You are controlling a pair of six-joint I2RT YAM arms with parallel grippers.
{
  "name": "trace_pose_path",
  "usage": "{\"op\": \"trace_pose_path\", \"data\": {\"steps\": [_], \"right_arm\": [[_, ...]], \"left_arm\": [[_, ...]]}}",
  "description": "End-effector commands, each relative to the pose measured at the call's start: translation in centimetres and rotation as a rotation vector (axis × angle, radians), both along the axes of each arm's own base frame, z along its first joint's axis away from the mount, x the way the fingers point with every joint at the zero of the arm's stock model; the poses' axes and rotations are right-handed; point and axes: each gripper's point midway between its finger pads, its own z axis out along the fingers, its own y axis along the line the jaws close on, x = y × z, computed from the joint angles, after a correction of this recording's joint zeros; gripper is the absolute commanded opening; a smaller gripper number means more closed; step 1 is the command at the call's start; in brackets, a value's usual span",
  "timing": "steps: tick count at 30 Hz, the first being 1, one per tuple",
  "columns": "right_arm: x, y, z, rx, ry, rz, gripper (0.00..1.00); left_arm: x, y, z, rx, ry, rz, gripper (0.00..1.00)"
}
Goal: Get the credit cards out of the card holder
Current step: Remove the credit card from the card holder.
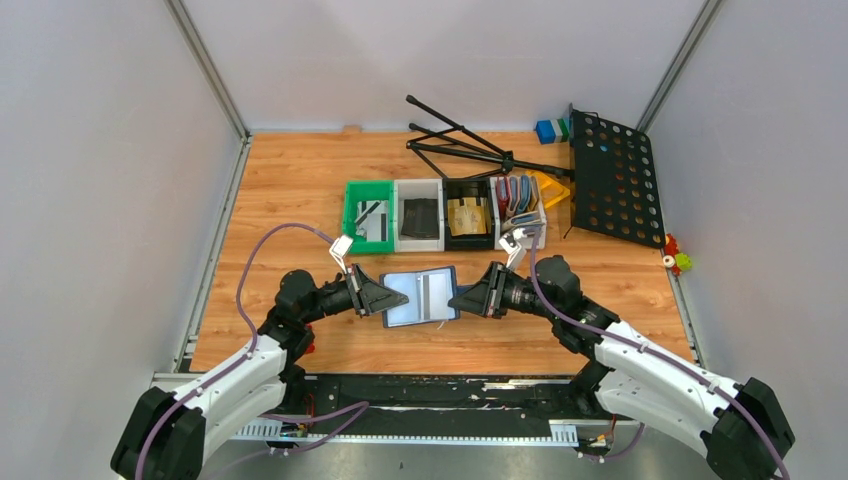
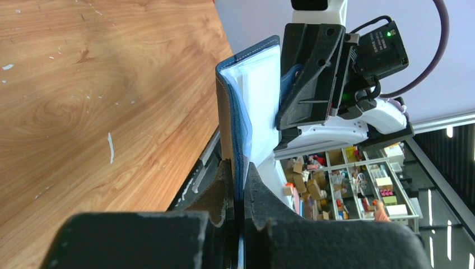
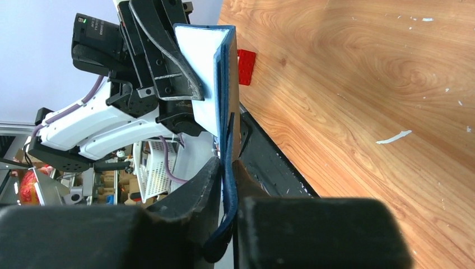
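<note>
The card holder (image 1: 420, 298) is open like a book and is held well above the wooden table (image 1: 300, 180), in front of the two arm bases, with its pale pocketed inside turned up to the top camera. Its long axis runs from left to right, straight between the two grippers, so it lies directly ahead of each of them. The left gripper (image 1: 386, 297) is closed on the left outer edge and the right gripper (image 1: 459, 299) is closed on the right outer edge. In each wrist view you see the jaws pinching the navy edge, with the other gripper facing from the far side. A narrow grey strip (image 1: 432, 290) shows just to the right of the middle fold; you cannot tell from here if it is a credit card or only a part of the pocket. If it is a card, the right gripper is the nearer one. I judge, however, that one side must let go of its edge first, and then the holder may fold shut or sag from the other side. Behind the holder stands a row of bins; the green bin (image 1: 350, 215) holds a grey striped card (image 1: 372, 222). No brand, label or writing can be read anywhere; a small green light (image 2: 388, 33) shines on each wrist.
</note>
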Motion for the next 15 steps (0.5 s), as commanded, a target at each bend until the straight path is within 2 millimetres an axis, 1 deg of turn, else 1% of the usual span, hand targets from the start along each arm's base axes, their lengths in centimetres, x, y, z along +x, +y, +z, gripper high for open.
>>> {"op": "trace_pose_path", "data": {"steps": [1, 4, 7, 9, 15], "right_arm": [[0.0, 0.6, 2.9, 0.055, -0.062, 0.024, 0.09], [-0.2, 0.8, 3.2, 0.063, -0.067, 0.041, 0.00], [-1.0, 1.9, 4.3, 0.084, -0.090, 0.093, 0.00], [-1.3, 2.8, 4.6, 0.064, -0.104, 0.116, 0.00], [-1.3, 4.7, 3.6, -0.053, -0.095, 0.123, 0.00]], "left_arm": [[0.3, -0.1, 2.4, -0.039, -0.081, -0.002, 0.00], [0.5, -0.1, 2.0, -0.025, -0.078, 0.002, 0.00], [0.7, -0.2, 1.4, -0.009, -0.070, 0.005, 0.00], [0.8, -0.2, 1.1, -0.001, -0.071, 0.005, 0.00], [1.1, -0.2, 0.8, 0.017, -0.078, 0.010, 0.00]]}}
